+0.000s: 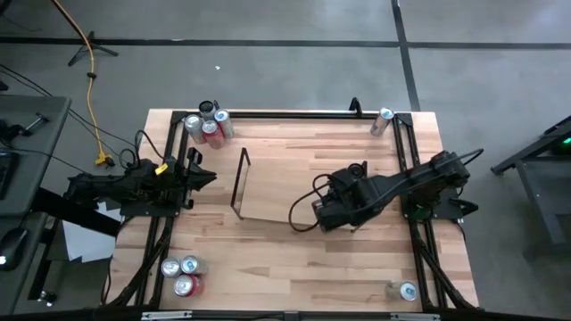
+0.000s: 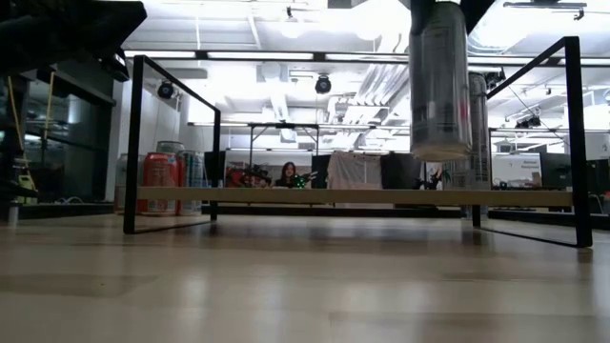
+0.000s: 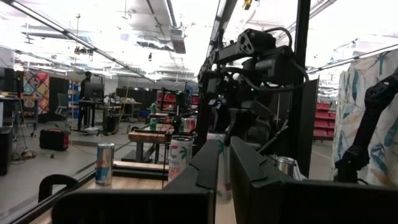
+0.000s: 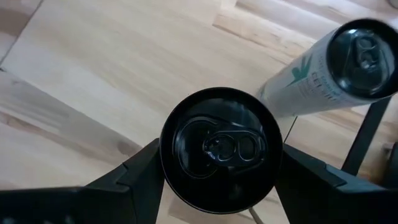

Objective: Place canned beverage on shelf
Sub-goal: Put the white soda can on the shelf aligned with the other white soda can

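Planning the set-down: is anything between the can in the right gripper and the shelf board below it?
Nothing visible. The right gripper holds the black-topped can upright above the shelf, clear air under it. A second tall can already stands close beside it, so the descent has little room on that side.

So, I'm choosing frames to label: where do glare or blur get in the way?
Low view: bright ceiling lights wash out the top, and the held can reads silver-grey against them. Left wrist view: its own fingers are near and soft. Right wrist view: the black can lid is sharp. High view: evenly lit.
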Motion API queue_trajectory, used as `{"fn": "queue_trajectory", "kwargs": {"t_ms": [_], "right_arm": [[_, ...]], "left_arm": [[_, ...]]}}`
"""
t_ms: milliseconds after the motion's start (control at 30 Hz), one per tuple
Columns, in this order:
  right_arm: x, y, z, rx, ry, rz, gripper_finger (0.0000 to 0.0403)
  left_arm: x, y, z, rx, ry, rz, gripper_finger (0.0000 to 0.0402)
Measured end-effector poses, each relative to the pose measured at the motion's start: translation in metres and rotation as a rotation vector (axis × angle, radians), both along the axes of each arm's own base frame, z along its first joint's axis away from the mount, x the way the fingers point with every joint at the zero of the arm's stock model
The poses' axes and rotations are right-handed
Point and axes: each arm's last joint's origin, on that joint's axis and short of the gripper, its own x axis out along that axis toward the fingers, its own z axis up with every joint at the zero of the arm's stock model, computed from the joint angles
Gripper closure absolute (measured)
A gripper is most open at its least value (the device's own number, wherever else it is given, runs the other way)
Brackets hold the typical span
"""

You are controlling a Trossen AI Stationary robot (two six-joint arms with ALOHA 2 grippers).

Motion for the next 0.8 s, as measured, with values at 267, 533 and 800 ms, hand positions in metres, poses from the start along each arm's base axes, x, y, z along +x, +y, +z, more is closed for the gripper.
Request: {"fn": "queue_trajectory", "kwargs": {"t_ms": [267, 533, 800], "right_arm": [[-0.008, -0.003, -0.002, -0.018, 0.043, 0.079, 0.0164], [-0.045, -0.016, -0.008, 0.002, 0.046, -0.004, 0.0164], [-0.055, -0.021, -0.019, -0.005, 0.023, -0.045, 0.0164]], "left_arm": [[0.0, 0.0, 0.0, 0.0, 0.001, 0.0, 0.0398], [0.0, 0.0, 0.0, 0.0, 0.001, 0.0, 0.0398], [0.0, 0.0, 0.0, 0.0, 0.001, 0.0, 0.0398]]}}
